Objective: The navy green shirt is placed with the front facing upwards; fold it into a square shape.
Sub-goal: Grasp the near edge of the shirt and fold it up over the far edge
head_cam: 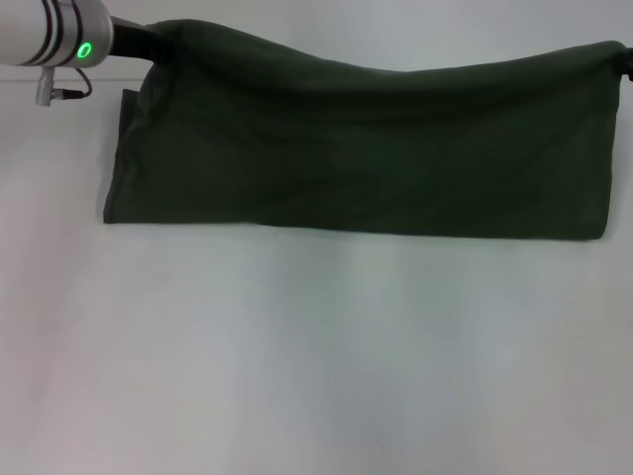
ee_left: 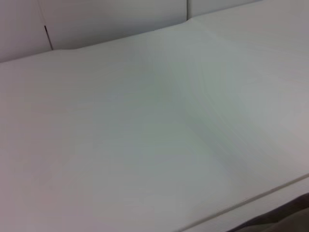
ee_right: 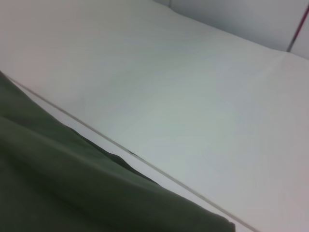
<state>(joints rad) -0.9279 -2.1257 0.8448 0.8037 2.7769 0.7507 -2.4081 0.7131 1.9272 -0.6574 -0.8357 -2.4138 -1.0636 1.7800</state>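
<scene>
1. Left arm (head_cam: 59, 35): a silver-grey link with a green indicator ring is seen at the upper left of the head view. Its dark end meets the raised upper-left corner of the shirt. The left claw itself is nearly together, pinching the shirt's corner.
2. Large dark olive-green cotton short-sleeved shirt (head_cam: 366, 148): it is held up along its top edge between the two arms, and that edge sags in the middle. The long axis runs left to right across the far part of the white worktop (head_cam: 316, 356). The lower edge looks to lie on or just above the worktop. No lettering is visible on the side shown.
3. Right claw: only a dark tip is seen at the far upper-right corner of the cloth, but it is nearly together, pinching the cloth.
4. Judgement: each claw sits at one top corner, with the cloth hanging below and toward the robot. The right claw will likely open next and let go of its corner.
</scene>
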